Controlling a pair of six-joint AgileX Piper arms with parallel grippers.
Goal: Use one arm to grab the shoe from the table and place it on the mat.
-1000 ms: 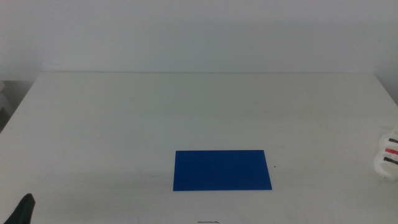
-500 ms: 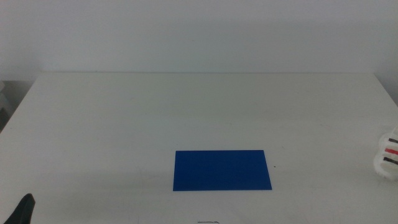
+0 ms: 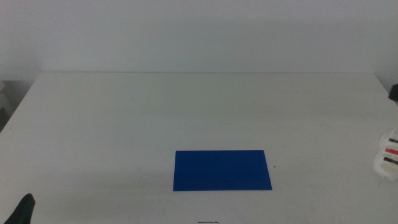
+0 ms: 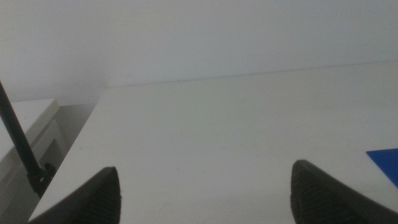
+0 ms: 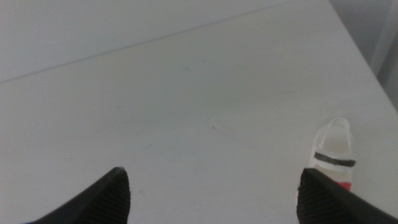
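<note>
Middle view: the shoe [image 3: 388, 154] sits at the table's [image 3: 186, 106] far right edge, half cut off, red and dark straps showing, no writing legible on it. The right gripper [image 5: 211, 205] hangs with jaws spread wide, the shoe ahead of it and off to its right-hand jaw's side, apart from it. The mat [image 3: 222, 170] lies flat, well apart from the shoe. The left gripper [image 4: 205, 199] waits at the near left corner, jaws wide, mat corner beside it. Plain white wall behind.
</note>
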